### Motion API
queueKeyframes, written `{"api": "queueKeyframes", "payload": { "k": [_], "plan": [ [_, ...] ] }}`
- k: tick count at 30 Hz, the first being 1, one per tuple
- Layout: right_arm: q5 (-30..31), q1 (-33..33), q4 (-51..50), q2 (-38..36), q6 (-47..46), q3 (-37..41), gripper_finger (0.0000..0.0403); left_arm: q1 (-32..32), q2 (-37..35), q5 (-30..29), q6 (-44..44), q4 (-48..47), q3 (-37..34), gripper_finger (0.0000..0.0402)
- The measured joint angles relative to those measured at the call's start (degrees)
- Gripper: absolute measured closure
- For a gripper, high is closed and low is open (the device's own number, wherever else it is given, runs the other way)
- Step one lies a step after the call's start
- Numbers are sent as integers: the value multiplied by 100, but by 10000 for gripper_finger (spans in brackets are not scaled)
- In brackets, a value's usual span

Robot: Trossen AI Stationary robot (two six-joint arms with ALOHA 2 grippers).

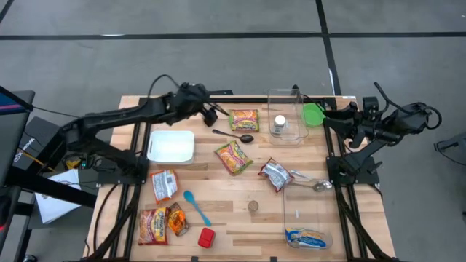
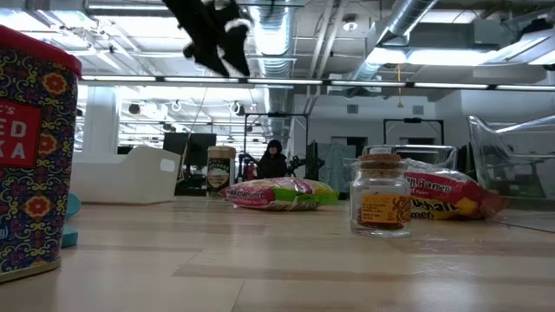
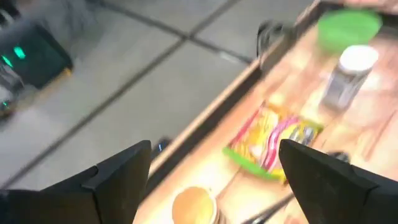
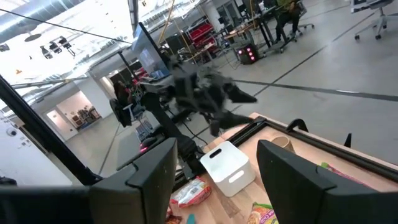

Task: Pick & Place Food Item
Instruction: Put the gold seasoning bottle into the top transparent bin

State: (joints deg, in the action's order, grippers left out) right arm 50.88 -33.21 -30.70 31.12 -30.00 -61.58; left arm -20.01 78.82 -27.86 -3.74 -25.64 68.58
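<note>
My left gripper (image 1: 211, 110) hangs above the far edge of the table (image 1: 240, 211), fingers (image 3: 118, 180) spread wide, nothing between them. Below and just ahead lies a ramen pack (image 1: 244, 119), flat on the wood, close to the far edge. A black spoon (image 1: 234, 135) lies beside it. A jar (image 1: 279, 125) with a white lid stands in a clear bin (image 1: 285, 98), a green bowl (image 1: 313, 114) next to that. White tray (image 1: 172, 145) sits near my left arm. Second ramen pack (image 1: 233, 157) mid-table, tilted. My right gripper (image 1: 329, 116) waits at the far right corner, fingers (image 4: 152, 174) apart, empty. A person (image 2: 272, 161) sits far off in the room.
</note>
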Motion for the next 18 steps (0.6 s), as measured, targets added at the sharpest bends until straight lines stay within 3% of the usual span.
{"api": "queueKeyframes", "payload": {
  "k": [3,11,18],
  "plan": [
    [1,-1,14,3,0,0,187,-276,317,295,-349,114,0,54],
    [5,-2,81,3,0,0,187,-1132,774,405,-2305,88,0,60],
    [78,-2,81,3,20,0,187,-1410,1231,778,-3796,-67,0,62]
  ]
}}
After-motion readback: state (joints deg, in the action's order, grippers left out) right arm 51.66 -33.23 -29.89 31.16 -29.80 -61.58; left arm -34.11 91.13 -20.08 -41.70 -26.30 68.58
